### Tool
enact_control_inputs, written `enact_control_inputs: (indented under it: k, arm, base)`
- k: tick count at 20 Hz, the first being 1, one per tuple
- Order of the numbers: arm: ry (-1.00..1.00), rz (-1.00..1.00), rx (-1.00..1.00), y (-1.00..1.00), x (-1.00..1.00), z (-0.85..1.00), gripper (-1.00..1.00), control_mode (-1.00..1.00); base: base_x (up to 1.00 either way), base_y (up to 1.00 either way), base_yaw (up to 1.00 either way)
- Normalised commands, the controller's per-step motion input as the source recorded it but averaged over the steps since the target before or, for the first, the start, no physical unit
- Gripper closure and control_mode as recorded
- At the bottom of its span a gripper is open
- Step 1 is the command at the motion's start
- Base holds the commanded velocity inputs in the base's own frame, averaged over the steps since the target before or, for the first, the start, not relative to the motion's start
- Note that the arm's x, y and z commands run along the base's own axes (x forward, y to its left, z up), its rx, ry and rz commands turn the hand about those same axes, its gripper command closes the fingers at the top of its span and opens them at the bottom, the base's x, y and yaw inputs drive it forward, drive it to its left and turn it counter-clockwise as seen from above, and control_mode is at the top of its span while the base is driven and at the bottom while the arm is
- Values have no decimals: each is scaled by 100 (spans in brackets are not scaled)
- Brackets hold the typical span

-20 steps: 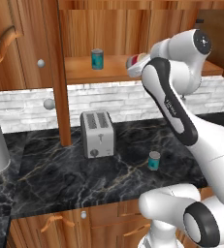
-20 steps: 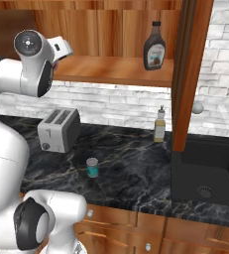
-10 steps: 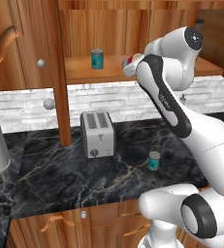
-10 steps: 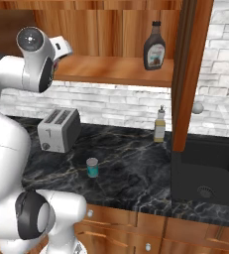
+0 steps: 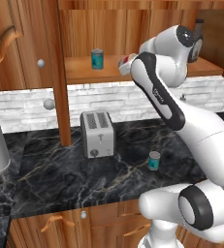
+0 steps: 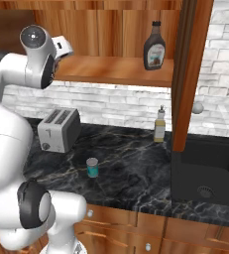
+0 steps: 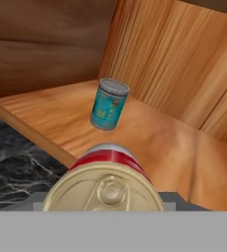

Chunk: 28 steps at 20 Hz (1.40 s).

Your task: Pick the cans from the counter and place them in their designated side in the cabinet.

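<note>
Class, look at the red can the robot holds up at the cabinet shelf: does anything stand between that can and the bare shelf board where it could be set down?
Nothing visible does. The red can sits in the pincer at the shelf's front edge. The teal can on the shelf stands upright further in and to one side, with bare shelf open beside it.

Grained wood shelf (image 7: 174, 147) (metal-topped can (image 7: 105, 189))

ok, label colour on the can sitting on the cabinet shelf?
Teal can, with pale markings and a silvery top. Clearest in the hand view.
</note>
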Motion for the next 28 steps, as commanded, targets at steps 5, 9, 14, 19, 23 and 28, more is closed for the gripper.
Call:
enact_control_inputs:
  k: [5,9,14,19,23,28]
  arm:
    - [2,0,0,3,26,-5,100,-100]
    - [2,0,0,3,29,-3,100,-100]
    - [1,0,0,5,28,0,100,-100]
    - [2,0,0,6,24,-4,100,-100]
    - [4,0,0,7,20,-8,100,-100]
    - [5,0,0,5,20,-11,100,-100]
  base:
    - [0,0,0]
    - [0,0,0]
    - [0,0,0]
    - [0,0,0]
    - [0,0,0]
    - [0,0,0]
